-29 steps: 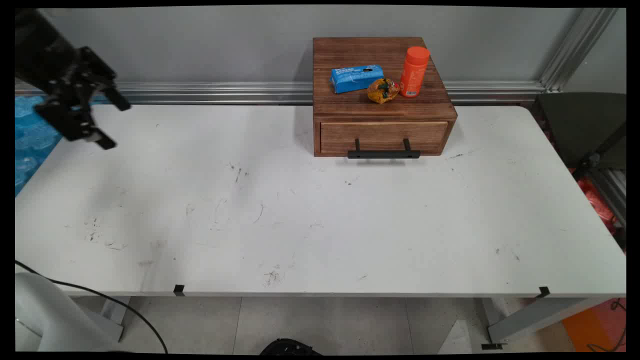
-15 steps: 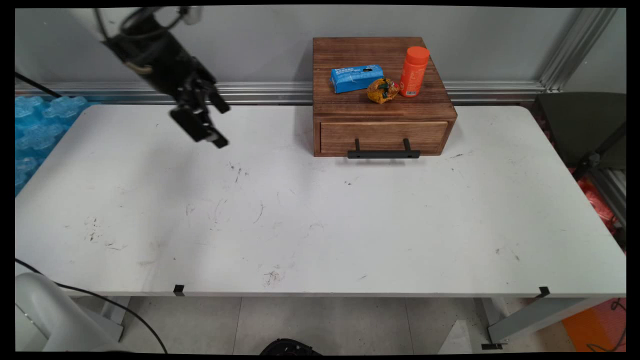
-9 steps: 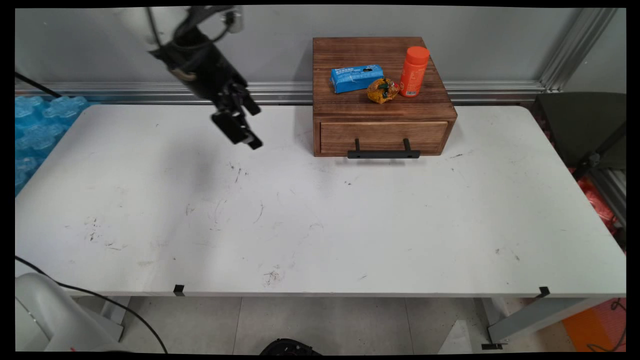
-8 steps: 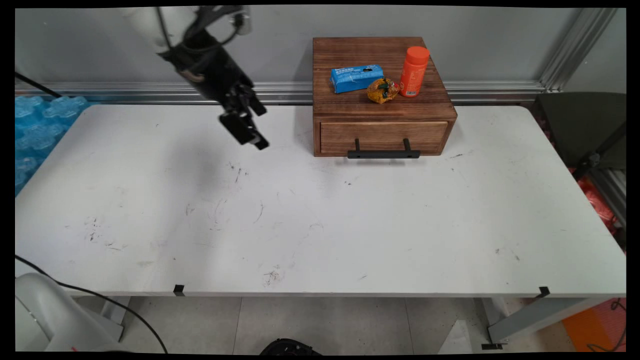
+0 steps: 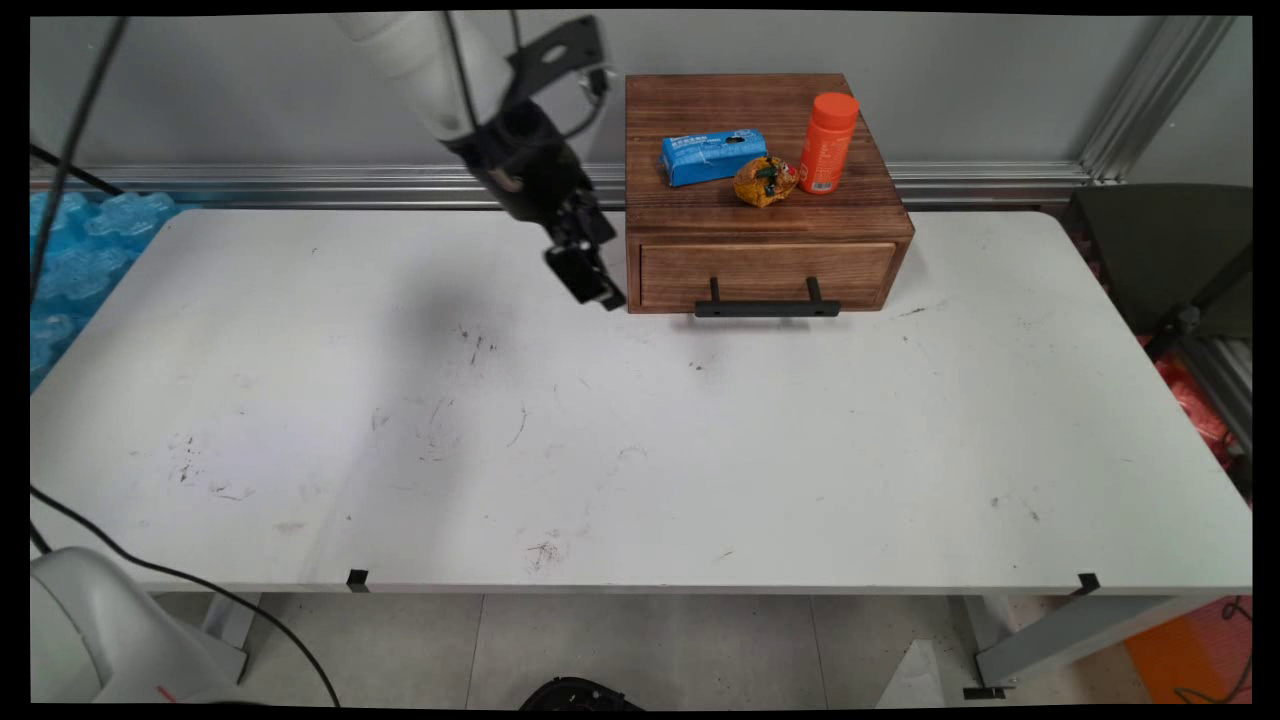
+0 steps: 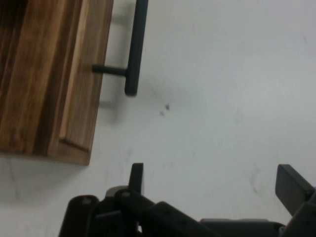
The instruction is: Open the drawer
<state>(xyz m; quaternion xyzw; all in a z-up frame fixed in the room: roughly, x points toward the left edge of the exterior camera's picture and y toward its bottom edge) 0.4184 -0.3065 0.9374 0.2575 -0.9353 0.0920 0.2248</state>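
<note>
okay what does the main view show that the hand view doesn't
Only the main view shows the drawer box's top, carrying a blue packet, an orange bottle and a yellowish crumpled wrapper. Only the hand view shows the open gripper's fingers spread over bare table. Both show the wooden drawer box with its black handle, and the white table.

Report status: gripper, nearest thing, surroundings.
Black two-finger gripper open, empty, above the white table. Nearest: brown wooden drawer box, black bar handle, drawer shut. Nothing between.
</note>
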